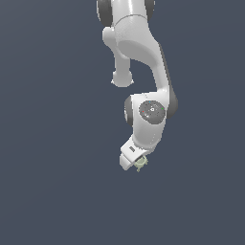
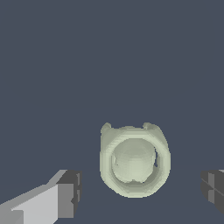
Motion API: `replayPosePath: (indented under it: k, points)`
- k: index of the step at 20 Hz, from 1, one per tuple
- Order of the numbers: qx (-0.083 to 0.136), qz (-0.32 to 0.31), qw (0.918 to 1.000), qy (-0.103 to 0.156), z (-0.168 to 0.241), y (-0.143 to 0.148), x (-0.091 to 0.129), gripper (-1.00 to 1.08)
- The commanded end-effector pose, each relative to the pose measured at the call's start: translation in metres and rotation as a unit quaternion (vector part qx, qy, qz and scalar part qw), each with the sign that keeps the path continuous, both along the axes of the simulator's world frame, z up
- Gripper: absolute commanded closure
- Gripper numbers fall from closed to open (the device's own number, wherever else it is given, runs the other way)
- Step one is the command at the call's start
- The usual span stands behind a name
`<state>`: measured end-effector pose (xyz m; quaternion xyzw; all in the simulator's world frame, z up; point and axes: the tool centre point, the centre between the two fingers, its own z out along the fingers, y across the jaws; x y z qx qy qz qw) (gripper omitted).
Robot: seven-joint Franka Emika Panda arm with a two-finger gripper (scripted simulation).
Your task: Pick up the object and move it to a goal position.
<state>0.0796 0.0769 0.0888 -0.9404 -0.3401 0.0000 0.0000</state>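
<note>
The object [image 2: 134, 161] is a pale green rounded lump, hollow like a small cup when seen from the wrist, with two nubs on one edge. In the wrist view it sits between the two fingers, clear dark gaps showing on both sides. The gripper [image 2: 142, 190] is open wide and holds nothing; neither pad touches the object. The object is not centred in the gap: it lies nearer one finger [image 2: 65, 194] than the other [image 2: 214, 189].

In the exterior view the object [image 1: 140, 162] shows just beside the tip of the gripper [image 1: 133, 161], on the exterior view's right of it, at about fingertip level. Whether it rests on the dark surface [image 1: 57, 191] cannot be told for certain, as no shadow or edge is visible.

Step in hand, as judged: close on the object.

- Centre the gripper over the object first, so that both pads arrive together and do not push it sideways.
- Confirm the pads are low enough to meet the rounded wall, not the rim.
- Place the pads on smooth wall, away from the nubs.
- Close slowly; a small round body can squirt out.
- Lift only once the grip is firm.

No goal marker is visible in either view.
</note>
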Motion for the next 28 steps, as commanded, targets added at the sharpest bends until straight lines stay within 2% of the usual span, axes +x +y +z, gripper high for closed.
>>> replayPosePath:
  k: [1,9,15,16,28]
  points:
    - [0.000,0.000,1.0000,0.000,-0.005,0.000,0.000,-0.92]
    - [0.000,0.003,1.0000,0.000,-0.044,0.000,-0.001,-0.92]
    - [0.000,0.003,1.0000,0.000,-0.049,0.000,0.000,-0.92]
    - [0.000,0.003,1.0000,0.000,-0.049,0.000,0.000,1.08]
    - [0.000,0.003,1.0000,0.000,-0.048,0.000,0.000,1.08]
